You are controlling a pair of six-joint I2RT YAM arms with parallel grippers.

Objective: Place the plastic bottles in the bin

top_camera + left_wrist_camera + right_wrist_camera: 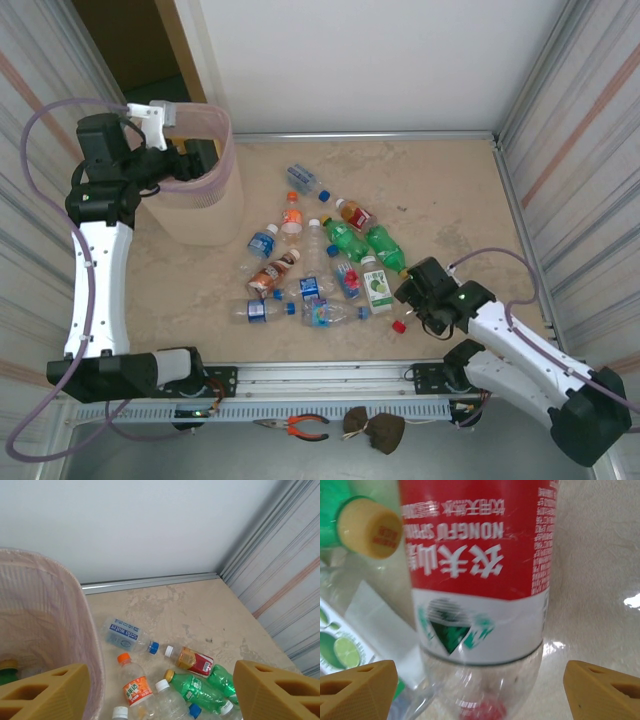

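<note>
**Bin** (205, 215): stands at the far left of the table (450, 200), pink liner (205, 125) folded over its rim. One green bottle (6, 676) lies inside.

**Left gripper** (160, 692): hovers at the bin's rim, jaws wide and empty. It is well apart from the loose plastic bottles (320, 270), which lie scattered mid-table between the two arms.

**Right gripper** (480, 690): low at the right edge of that cluster and much the nearer arm. Its jaws are wide, one finger on either side of a clear red-labelled bottle (477, 570), neither pad touching it.

**Target bottle:** lies on its side directly ahead of the jaws. Its long axis runs straight away from the wrist, crosswise to the closing line. The label reads upside down, so the neck and red cap (485, 712) appear to point back toward the wrist.

**Next move, as judged:** lower, then close across the body.
</note>
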